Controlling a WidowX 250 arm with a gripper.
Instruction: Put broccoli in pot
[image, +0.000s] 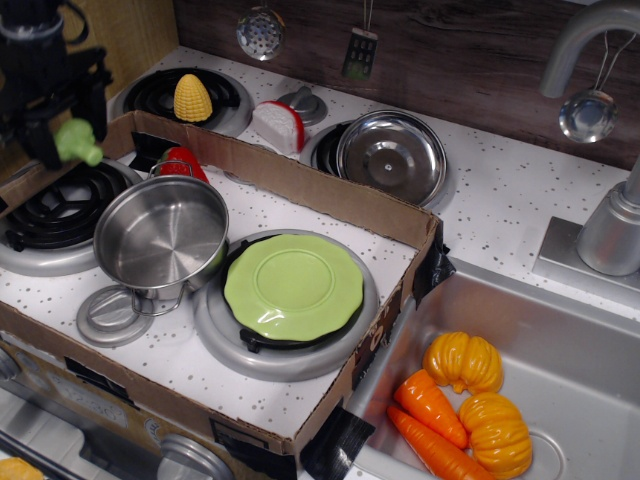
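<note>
The hand (68, 135) is closed on the broccoli (77, 141), raised above the black burner left of the pot (162, 240); it looks light, rigid, slick plastic, best pinched across its bumpy head.

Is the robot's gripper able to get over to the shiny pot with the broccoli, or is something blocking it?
Probably yes. The gripper holds the broccoli up in the air, the pot sits open just below and to the side, and nothing stands between them.
</note>
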